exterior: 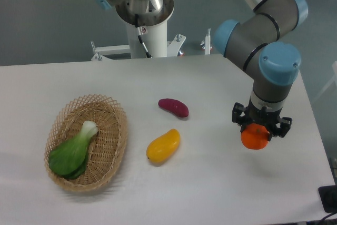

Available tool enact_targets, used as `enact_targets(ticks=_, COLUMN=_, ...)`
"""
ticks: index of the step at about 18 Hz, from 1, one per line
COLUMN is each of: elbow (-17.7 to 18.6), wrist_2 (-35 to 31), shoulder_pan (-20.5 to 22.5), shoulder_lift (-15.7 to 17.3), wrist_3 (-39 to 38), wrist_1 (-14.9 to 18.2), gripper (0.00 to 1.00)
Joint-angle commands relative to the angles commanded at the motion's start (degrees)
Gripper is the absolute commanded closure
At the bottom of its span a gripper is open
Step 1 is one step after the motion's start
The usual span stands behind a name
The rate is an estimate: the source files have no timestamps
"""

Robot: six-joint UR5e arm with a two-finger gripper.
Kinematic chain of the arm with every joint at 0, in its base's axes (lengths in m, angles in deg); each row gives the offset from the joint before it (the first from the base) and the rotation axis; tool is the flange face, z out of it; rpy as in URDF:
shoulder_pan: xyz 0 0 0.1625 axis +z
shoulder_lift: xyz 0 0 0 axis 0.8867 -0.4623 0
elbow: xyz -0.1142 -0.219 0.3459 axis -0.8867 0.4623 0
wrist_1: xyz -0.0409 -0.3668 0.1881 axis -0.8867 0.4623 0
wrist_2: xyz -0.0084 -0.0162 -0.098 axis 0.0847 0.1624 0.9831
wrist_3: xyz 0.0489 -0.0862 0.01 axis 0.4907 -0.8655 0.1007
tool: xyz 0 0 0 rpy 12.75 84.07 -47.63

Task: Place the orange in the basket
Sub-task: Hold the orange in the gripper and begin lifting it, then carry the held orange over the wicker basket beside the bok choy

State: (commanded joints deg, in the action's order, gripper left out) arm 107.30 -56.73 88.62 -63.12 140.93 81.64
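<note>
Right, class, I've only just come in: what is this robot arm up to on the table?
The arm's gripper is shut on the orange at the right side of the table. The wicker basket sits far to the left and already holds a green leafy vegetable. Between them lie a yellow-orange fruit and a dark red sweet potato, both untouched. The orange is not yet in the basket, so it has to be carried across to the left.
</note>
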Motion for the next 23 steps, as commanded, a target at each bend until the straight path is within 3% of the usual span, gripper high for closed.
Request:
enact_targets(ticks=16, elbow=0.6, wrist_2=0.6, shoulder_pan=-0.6, shoulder_lift=0.3, wrist_3=-1.1, wrist_1=-0.1, gripper=0.24)
enact_targets(ticks=23, elbow=1.2, wrist_2=0.2, shoulder_pan=-4.1, shoulder_lift=0.4, wrist_3=-5.0, wrist_1=-0.4, gripper=0.24)
